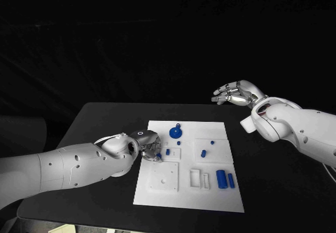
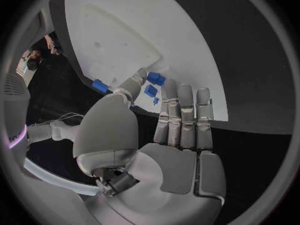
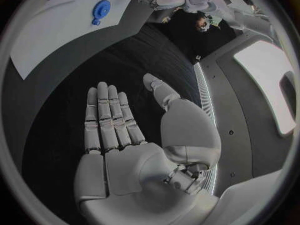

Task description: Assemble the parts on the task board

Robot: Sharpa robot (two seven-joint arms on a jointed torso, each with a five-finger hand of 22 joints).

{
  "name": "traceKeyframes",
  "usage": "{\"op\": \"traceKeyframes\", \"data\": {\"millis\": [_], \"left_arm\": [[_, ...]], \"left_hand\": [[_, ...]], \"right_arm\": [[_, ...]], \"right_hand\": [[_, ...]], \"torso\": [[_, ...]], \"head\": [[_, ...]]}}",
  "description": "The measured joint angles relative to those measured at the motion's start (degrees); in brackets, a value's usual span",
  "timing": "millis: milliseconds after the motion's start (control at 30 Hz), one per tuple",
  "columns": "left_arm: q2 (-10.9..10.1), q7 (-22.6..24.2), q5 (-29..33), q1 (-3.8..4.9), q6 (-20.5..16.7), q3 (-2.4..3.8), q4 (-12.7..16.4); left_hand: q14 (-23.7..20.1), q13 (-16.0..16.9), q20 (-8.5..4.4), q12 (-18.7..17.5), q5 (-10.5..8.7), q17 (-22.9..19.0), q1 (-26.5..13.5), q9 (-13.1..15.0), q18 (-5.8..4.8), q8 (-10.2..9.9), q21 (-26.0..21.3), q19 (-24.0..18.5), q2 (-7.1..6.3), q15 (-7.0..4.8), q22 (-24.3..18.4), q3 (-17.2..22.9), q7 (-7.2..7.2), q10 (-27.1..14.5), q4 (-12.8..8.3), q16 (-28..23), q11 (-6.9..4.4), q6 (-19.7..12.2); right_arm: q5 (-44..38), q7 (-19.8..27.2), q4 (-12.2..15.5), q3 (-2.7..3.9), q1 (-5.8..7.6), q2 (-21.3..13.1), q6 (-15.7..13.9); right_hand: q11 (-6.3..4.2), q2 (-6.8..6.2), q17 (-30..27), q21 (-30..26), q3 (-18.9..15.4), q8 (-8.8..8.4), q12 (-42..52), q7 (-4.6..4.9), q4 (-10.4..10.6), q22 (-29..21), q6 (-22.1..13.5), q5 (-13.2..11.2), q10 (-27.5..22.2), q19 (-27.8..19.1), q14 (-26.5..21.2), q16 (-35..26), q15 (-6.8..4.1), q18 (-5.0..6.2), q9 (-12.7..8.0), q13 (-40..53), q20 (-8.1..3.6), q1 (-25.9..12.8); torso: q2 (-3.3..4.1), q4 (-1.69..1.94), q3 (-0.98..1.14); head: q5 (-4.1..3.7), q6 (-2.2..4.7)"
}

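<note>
several blue parts [image 1: 225,178] dot white task board [image 1: 210,199]

black table [image 1: 105,116], white task board [image 1: 210,199]

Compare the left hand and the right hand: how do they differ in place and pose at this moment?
The left hand is low at the task board, at its left edge beside small blue parts; the right hand is raised beyond the board's far right corner, away from every part. The left hand's fingers reach over the board's edge; the right hand's fingers are over bare black table. Both hold nothing, fingers partly bent.
</note>
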Motion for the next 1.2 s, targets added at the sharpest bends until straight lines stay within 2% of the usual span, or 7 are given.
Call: {"op": "traceKeyframes", "data": {"millis": [167, 500, 600, 833, 900, 933, 1200], "left_arm": [[0.15, -0.45, -0.07, -0.09, 0.17, -0.01, -0.07], [0.43, -1.19, -0.32, -0.16, 0.36, 0.10, -0.16], [0.45, -1.31, -0.60, -0.17, 0.42, 0.13, -0.16], [0.49, -1.21, -0.88, -0.16, 0.53, 0.33, 0.01], [0.49, -1.10, -0.90, -0.15, 0.52, 0.37, 0.11], [0.50, -1.09, -0.95, -0.14, 0.51, 0.39, 0.10], [0.32, -1.23, -1.47, -0.14, 0.37, 0.33, -0.19]], "left_hand": [[0.19, 0.14, 0.00, 0.23, 0.00, 0.07, -2.38, 0.10, 0.00, 0.48, 0.00, 0.00, -0.16, -0.20, 0.00, -1.23, 0.00, 0.00, 0.78, 0.00, 0.00, 0.00], [0.20, 0.25, -0.11, 0.23, 0.00, 0.13, -2.90, 0.15, 0.00, 0.70, 0.00, 0.51, -0.04, -0.20, -0.01, -0.98, -0.05, 0.00, 1.31, 0.22, 0.00, 0.05], [-0.02, 0.26, -0.11, 0.23, -0.01, 0.13, -1.15, -0.08, 0.00, 0.80, 0.00, 0.51, 0.51, -0.42, -0.01, 0.43, -0.12, 0.00, 1.08, 0.22, 0.00, -0.02], [-0.02, 0.42, -0.11, 0.23, -0.46, 0.07, 2.53, -0.82, 0.00, 0.97, 0.23, 0.51, 0.53, -0.41, -0.02, 2.04, 0.26, -0.01, -0.46, 0.22, 0.00, -1.30], [-0.02, 0.42, -0.11, 0.23, -0.47, 0.01, 3.52, -1.03, 0.00, 0.96, 0.23, 0.50, 0.86, -0.41, -0.02, 2.46, 0.45, -0.23, -0.88, 0.22, 0.23, -1.50], [-0.02, 0.48, -0.11, 0.23, 0.04, 0.02, 5.28, -1.15, 0.00, 0.81, 0.23, 0.50, 1.57, -0.41, -0.02, 3.26, 0.45, -0.24, -1.25, 0.22, 0.23, -1.74], [-0.02, 0.54, -0.11, 0.23, 0.12, -0.04, 7.01, -1.30, 0.00, 1.02, 0.27, 0.50, 2.39, -0.41, -0.02, 4.59, 0.33, -0.43, -0.42, 0.22, 0.42, -1.87]], "right_arm": [[0.00, 0.00, 0.02, 0.00, 0.00, -0.01, 0.00], [0.01, 0.00, 0.02, 0.00, 0.00, -0.03, 0.00], [0.01, 0.00, 0.03, 0.00, 0.00, -0.06, 0.00], [0.01, 0.00, 0.03, 0.00, 0.00, -0.11, 0.00], [0.01, 0.00, 0.03, 0.00, 0.00, -0.12, 0.00], [0.01, 0.00, 0.03, 0.00, 0.00, -0.12, 0.00], [0.01, 0.00, 0.03, 0.00, 0.00, -0.18, 0.00]], "right_hand": [[0.00, 0.00, 0.00, 0.00, 0.00, 0.00, 0.00, 0.00, 0.00, 0.00, 0.00, 0.00, 0.00, 0.00, 0.00, 0.00, 0.00, 0.00, 0.00, -0.06, 0.00, 0.00], [0.00, 0.00, 0.00, 0.00, 0.00, 0.00, 0.00, 0.00, 0.00, 0.00, 0.00, 0.22, 0.00, 0.00, 0.00, 0.00, 0.00, 0.00, 0.00, -0.05, 0.00, 0.00], [0.00, 0.22, -0.02, 0.00, 0.00, 0.00, 0.00, 0.00, 0.00, 0.00, 0.00, 0.22, 0.00, 0.00, 0.00, 0.00, 0.00, 0.00, 0.01, -0.05, 0.00, 0.22], [0.00, 0.23, -0.05, 0.00, 0.00, 0.00, 0.00, 0.00, 0.00, 0.00, 0.00, 0.22, 0.00, 0.00, 0.00, 0.00, 0.00, -0.01, 0.01, -0.10, 0.00, 0.23], [0.00, 0.23, -0.05, 0.00, 0.00, 0.00, 0.00, 0.00, 0.00, 0.00, 0.00, 0.22, 0.00, 0.00, 0.00, 0.00, 0.00, 0.00, 0.00, -0.10, 0.00, 0.23], [0.00, 0.23, -0.05, 0.00, 0.00, 0.00, 0.00, 0.00, 0.00, 0.00, 0.00, 0.22, 0.00, 0.00, 0.00, 0.00, 0.00, 0.00, -0.04, -0.10, 0.00, 0.23], [0.00, 0.22, -0.04, 0.00, 0.00, 0.00, 0.00, 0.00, 0.00, 0.00, 0.00, 0.22, 0.00, 0.00, 0.00, 0.00, 0.00, 0.00, -0.05, -0.15, 0.00, 0.23]], "torso": [[0.01, 0.01, -0.01], [0.01, 0.01, -0.03], [0.01, 0.01, -0.03], [0.01, 0.04, -0.07], [0.01, 0.04, -0.07], [0.01, 0.04, -0.07], [0.01, 0.04, -0.07]], "head": [[0.00, 0.02], [-0.14, -0.02], [-0.19, -0.01], [-0.31, 0.07], [-0.31, 0.09], [-0.32, 0.09], [-0.41, 0.12]]}}
